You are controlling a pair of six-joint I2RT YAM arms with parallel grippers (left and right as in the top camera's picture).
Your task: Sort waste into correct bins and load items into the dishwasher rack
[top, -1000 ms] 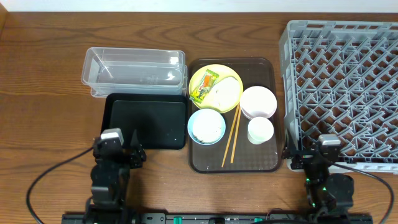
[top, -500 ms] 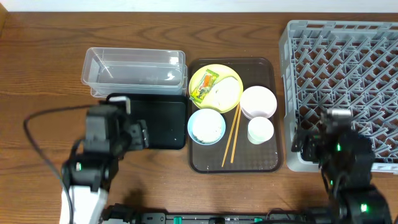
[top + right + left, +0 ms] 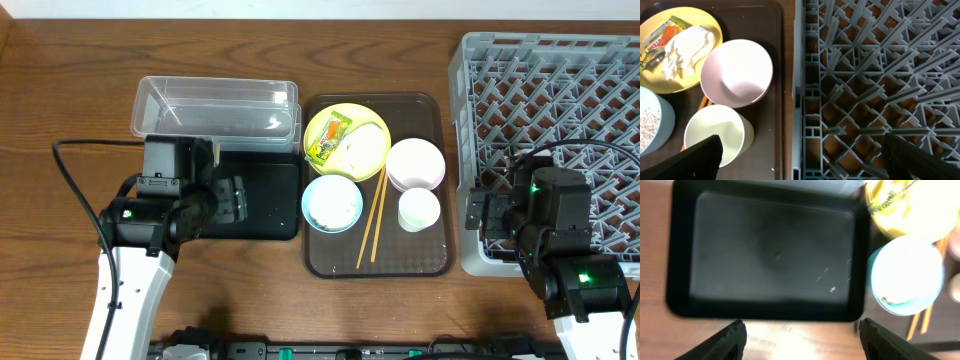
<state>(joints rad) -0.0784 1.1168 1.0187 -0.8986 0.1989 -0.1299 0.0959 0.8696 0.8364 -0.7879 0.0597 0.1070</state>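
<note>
The yellow plate [image 3: 350, 125] holds the green-and-orange wrapper [image 3: 328, 138] and the white napkin [image 3: 363, 148]. The light blue bowl [image 3: 332, 203] holds rice scraps. The pink-white bowl [image 3: 416, 165], white cup [image 3: 419, 210] and chopsticks [image 3: 372, 220] lie on the brown tray. My left gripper [image 3: 232, 200] is open and empty above the black tray [image 3: 270, 185], by its front edge [image 3: 802, 337]. My right gripper [image 3: 482, 215] is open and empty over the rack's [image 3: 550, 110] left edge [image 3: 802, 155], beside the cup [image 3: 715, 140].
The clear tub [image 3: 215, 110] stands behind the black tray [image 3: 775, 260]. The brown serving tray [image 3: 380, 262] sits between the bins and the rack [image 3: 880, 75]. The left wrist view also shows the blue bowl [image 3: 907, 275]. The right wrist view shows the pink-white bowl [image 3: 737, 72] and napkin [image 3: 687, 45].
Both arms have lifted from the table's front edge and moved back. The left now hangs over the black tray, the right over the rack's left edge. Nothing was picked up.
</note>
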